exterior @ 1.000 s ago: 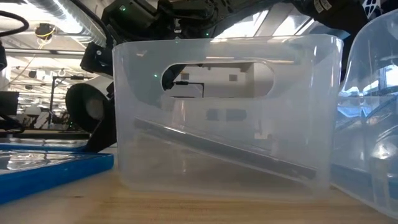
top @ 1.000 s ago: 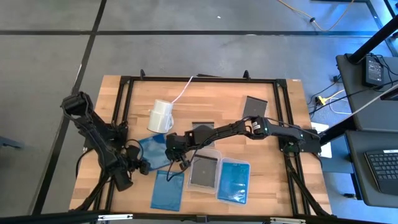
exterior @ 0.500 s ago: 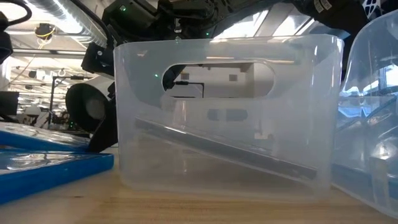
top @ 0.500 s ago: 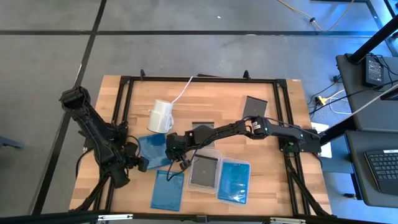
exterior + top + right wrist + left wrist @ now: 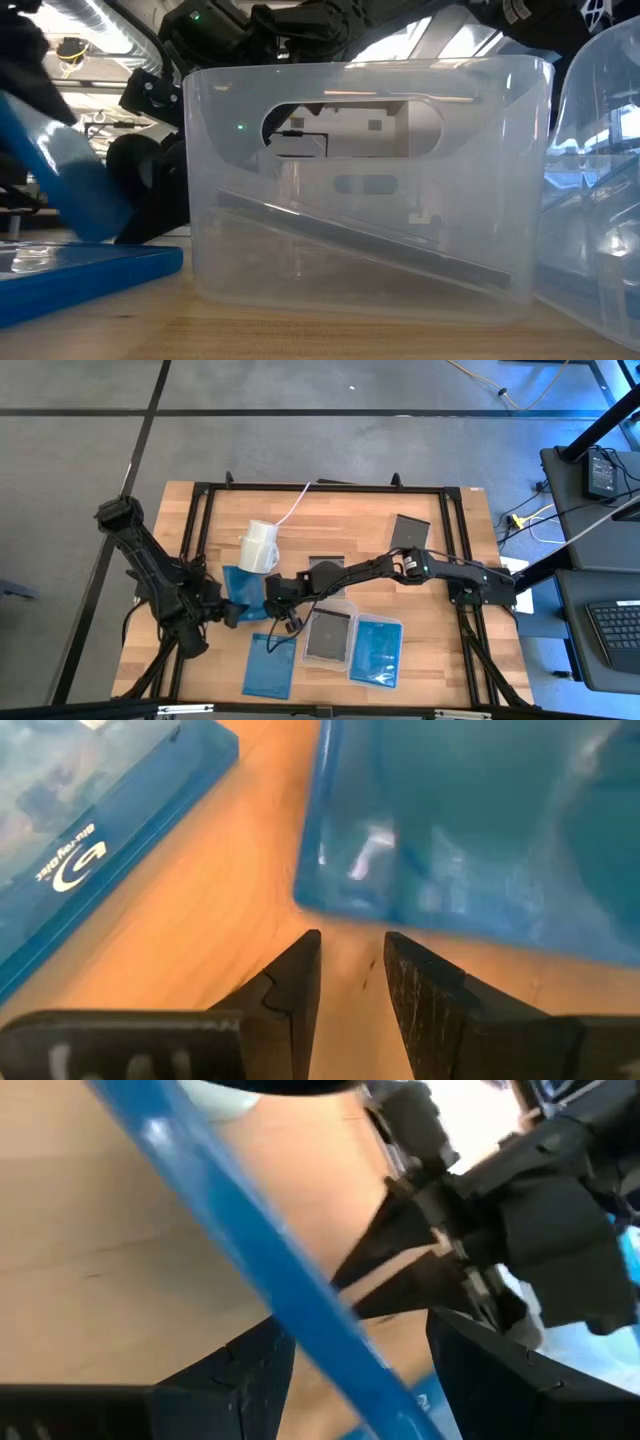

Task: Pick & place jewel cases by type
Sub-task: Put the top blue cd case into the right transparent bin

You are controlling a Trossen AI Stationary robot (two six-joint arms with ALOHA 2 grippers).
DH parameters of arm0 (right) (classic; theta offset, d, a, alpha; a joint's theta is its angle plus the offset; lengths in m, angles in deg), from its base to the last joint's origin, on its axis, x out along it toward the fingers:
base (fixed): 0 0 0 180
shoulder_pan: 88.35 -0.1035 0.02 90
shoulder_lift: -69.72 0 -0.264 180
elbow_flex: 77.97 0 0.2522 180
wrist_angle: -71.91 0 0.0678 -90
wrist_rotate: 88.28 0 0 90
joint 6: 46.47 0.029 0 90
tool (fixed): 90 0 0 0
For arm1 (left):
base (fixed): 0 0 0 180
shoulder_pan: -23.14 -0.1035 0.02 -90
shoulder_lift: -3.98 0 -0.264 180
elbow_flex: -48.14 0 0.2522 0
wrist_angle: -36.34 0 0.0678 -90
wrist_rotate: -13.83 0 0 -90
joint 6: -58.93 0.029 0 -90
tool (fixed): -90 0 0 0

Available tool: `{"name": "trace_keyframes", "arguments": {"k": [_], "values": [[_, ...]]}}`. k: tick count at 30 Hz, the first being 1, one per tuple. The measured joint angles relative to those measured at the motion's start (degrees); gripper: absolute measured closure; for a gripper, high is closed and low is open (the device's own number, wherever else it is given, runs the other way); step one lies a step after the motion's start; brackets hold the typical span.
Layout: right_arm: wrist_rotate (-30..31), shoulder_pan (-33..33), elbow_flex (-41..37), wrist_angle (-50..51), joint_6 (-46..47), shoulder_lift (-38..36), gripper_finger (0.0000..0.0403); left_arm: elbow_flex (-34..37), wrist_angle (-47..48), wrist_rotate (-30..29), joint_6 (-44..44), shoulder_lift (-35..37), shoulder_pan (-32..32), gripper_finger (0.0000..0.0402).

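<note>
Two clear trays are sitting side by side near the front of the table. The left tray is holding a dark case, and from table height that case is leaning on a slant inside it. The right tray is holding a blue case that is filling most of it. Another blue case is lying flat on the wood just left of the trays. A second dark case is lying far back on the right, well apart from the rest. A white cup with a cord is lying on its side behind the middle. The left gripper is clamping a third blue case by one edge, with its fingers spread around it, and is holding it tilted up off the table just in front of the cup. The right gripper is pointing down at the wood just beside that lifted case, between it and the left tray. Its fingers are standing a little apart and are holding nothing.
</note>
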Motion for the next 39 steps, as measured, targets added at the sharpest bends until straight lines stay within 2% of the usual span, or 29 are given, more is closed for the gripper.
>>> {"name": "trace_keyframes", "arguments": {"k": [11, 16, 25, 27, 32, 39], "values": [[-0.1, 0.0, 0.0, 0.0, 0.0, 0.0, 0.0284, -0.1, 0.1, 6.6, 2.1, 0.5, -0.1, 0.0193], [-0.1, 0.0, 0.0, 0.1, 0.1, 0.0, 0.0284, -0.1, 0.6, 8.0, 2.0, 0.5, -0.1, 0.0232], [-0.1, -0.1, 0.0, 0.4, 0.1, 0.0, 0.0284, -0.1, 0.4, 9.8, 1.9, 0.5, 0.4, 0.0327], [-0.1, -0.2, 0.6, 2.1, 0.1, 0.0, 0.0284, -0.1, 0.3, 9.6, 1.9, 0.5, 0.9, 0.0344], [-1.5, -0.3, 6.4, 14.4, 1.8, 0.1, 0.0284, -0.1, -0.4, 8.4, 3.1, 0.5, 2.6, 0.0373], [-3.9, -0.4, 13.6, 20.7, 1.8, 0.1, 0.0284, -0.1, -0.6, 7.0, 3.2, 0.5, 4.9, 0.0378]]}}
